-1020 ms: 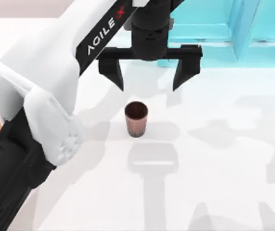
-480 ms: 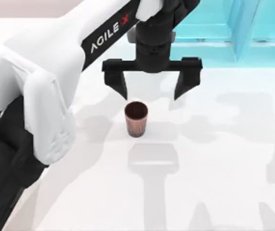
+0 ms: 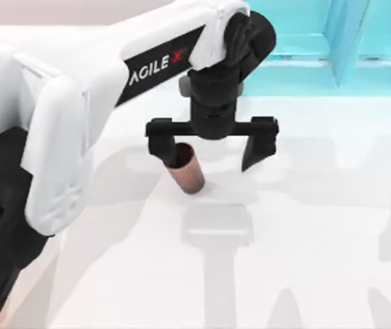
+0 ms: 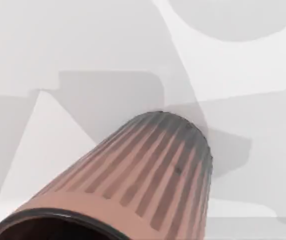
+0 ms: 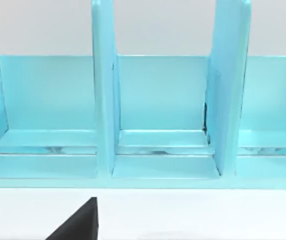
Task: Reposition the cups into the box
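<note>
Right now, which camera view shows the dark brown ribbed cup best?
The left wrist view: the dark brown ribbed cup is close, with its vertical ribs, dark rim and base plain. In the top view the cup is tilted on the white table, its rim partly hidden by a finger of the open left gripper. The right wrist view faces the cyan-blue shelf frame.

Ribbed brown cup [image 3: 190, 175], one item, on the white table.

A small handleless tumbler is seen tilted, its rim leaning to the left, near the middle of the table, slightly toward the left in the top view. The outer wall is reddish brown, marked with darker vertical ribs, and tapers toward the base; a dark rim and dark interior are shown at the mouth. In the left wrist view the cup [image 4: 148, 175] is seen close up, ribs running from rim to base. Part of the rim is covered from above.
</note>
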Motion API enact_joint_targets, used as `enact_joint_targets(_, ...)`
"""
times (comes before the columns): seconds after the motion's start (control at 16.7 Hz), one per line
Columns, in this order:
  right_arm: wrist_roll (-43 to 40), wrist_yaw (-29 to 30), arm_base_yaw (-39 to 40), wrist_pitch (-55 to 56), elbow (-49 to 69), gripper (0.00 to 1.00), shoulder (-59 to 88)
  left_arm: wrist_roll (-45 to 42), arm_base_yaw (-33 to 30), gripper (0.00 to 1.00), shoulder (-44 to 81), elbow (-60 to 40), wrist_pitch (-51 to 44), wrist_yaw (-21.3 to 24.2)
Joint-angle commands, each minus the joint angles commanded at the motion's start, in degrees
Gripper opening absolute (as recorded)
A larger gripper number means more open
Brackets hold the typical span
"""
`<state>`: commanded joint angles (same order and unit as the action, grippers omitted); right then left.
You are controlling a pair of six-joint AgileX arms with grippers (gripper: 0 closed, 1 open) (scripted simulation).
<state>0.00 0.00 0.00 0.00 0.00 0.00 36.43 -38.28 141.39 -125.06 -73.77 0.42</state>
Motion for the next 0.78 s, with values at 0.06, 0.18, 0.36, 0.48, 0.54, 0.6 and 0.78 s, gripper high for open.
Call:
enact_joint_targets(0.06, 0.0, 0.0, 0.0, 0.0, 0.0, 1.0, 0.0, 0.02, -0.01, 1.0, -0.31, 1.4, 1.1, -0.01)
enact_joint_targets(0.18, 0.0, 0.0, 0.0, 0.0, 0.0, 1.0, 0.0, 0.03, -0.03, 1.0, -0.53, 2.41, 1.91, -0.01)
enact_joint_targets(0.36, 0.0, 0.0, 0.0, 0.0, 0.0, 1.0, 0.0, 0.03, -0.03, 1.0, -0.53, 2.41, 1.91, -0.01)
enact_joint_targets(0.48, 0.0, 0.0, 0.0, 0.0, 0.0, 1.0, 0.0, 0.03, -0.03, 0.85, -0.53, 2.41, 1.91, -0.01)
enact_joint_targets(0.54, 0.0, 0.0, 0.0, 0.0, 0.0, 1.0, 0.0, 0.03, -0.03, 0.77, -0.53, 2.41, 1.91, -0.01)
enact_joint_targets(0.6, 0.0, 0.0, 0.0, 0.0, 0.0, 1.0, 0.0, 0.03, -0.03, 0.7, -0.53, 2.41, 1.91, -0.01)
enact_joint_targets(0.78, 0.0, 0.0, 0.0, 0.0, 0.0, 1.0, 0.0, 0.03, -0.03, 0.47, -0.53, 2.41, 1.91, -0.01)
